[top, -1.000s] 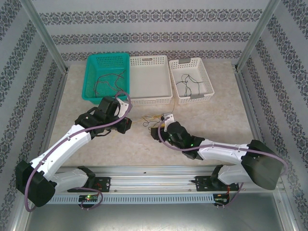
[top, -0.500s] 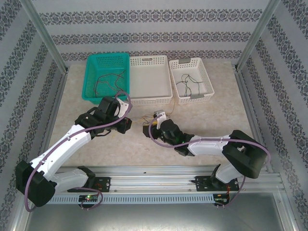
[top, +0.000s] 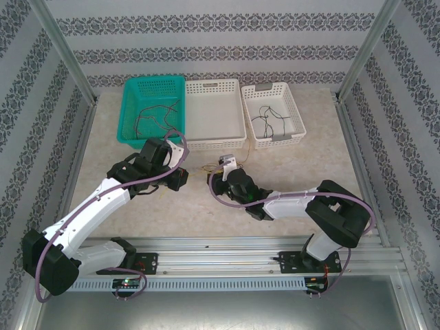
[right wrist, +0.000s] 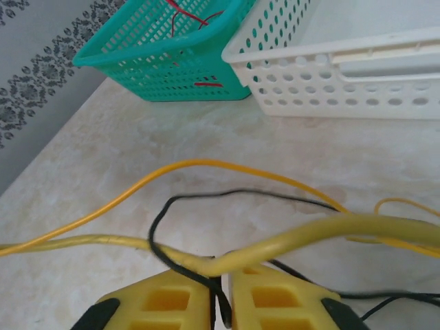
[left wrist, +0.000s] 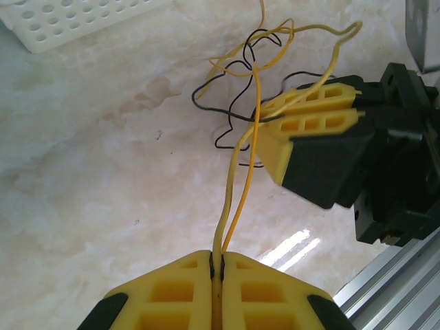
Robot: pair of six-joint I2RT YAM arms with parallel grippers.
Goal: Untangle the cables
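Note:
A tangle of yellow and black cables [top: 206, 168] lies on the table between my two grippers. In the left wrist view my left gripper [left wrist: 218, 257] is shut on a yellow cable [left wrist: 237, 172] that runs up into the knot [left wrist: 249, 58]. My right gripper [left wrist: 267, 118] sits just right of that knot with its jaws together. In the right wrist view my right gripper [right wrist: 221, 276] is shut on a black cable [right wrist: 161, 220], and a thick yellow cable [right wrist: 323, 230] lies across its fingertips. From above, the left gripper [top: 184, 177] and right gripper [top: 214, 180] are close together.
Three baskets line the back: a teal basket [top: 130, 117] holding red and dark wires [top: 157, 117], a white basket [top: 213, 86] in the middle, and a white basket [top: 275, 88] with dark wires [top: 268, 118]. The metal rail [top: 227, 244] runs along the near edge.
My right arm has swung left toward the left gripper and the tangle, and its jaws have closed from open onto the black cable. The left arm has stayed still.

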